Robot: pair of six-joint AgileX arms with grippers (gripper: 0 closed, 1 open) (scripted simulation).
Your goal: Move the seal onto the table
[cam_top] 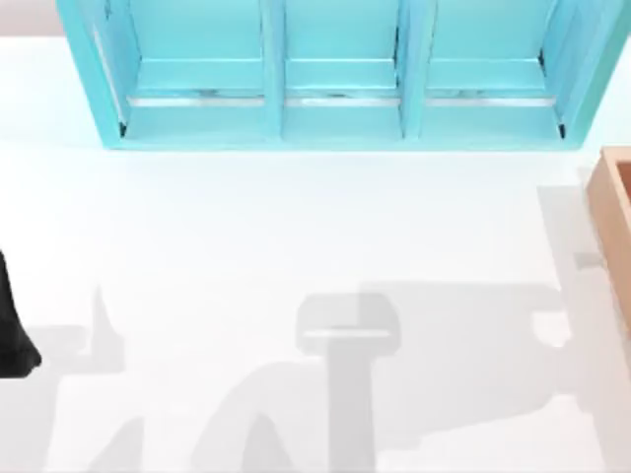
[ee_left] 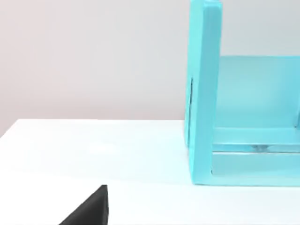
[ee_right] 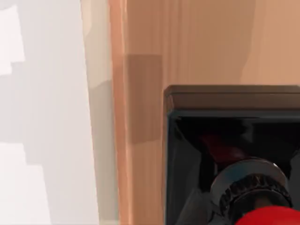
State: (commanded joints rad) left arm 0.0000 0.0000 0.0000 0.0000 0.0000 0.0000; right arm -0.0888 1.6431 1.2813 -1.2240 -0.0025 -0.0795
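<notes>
The seal [ee_right: 234, 101] sits inside the tan wooden box [ee_right: 197, 42], seen from very close in the right wrist view. Its black square base lies against the box's wood, and its round red knob [ee_right: 274, 218] points toward the camera above a grey ring. My right arm hovers directly over it; grey parts flank the knob, and a hold on the seal cannot be made out. The white table [cam_top: 246, 256] spreads beside the box. My left gripper [ee_left: 89, 212] shows as a black tip low over the table, parked at the left edge [cam_top: 12, 335].
A turquoise shelf unit [cam_top: 335, 79] with three bays stands along the table's back. The wooden box [cam_top: 616, 227] stands at the right edge. Arm shadows fall across the table's front half.
</notes>
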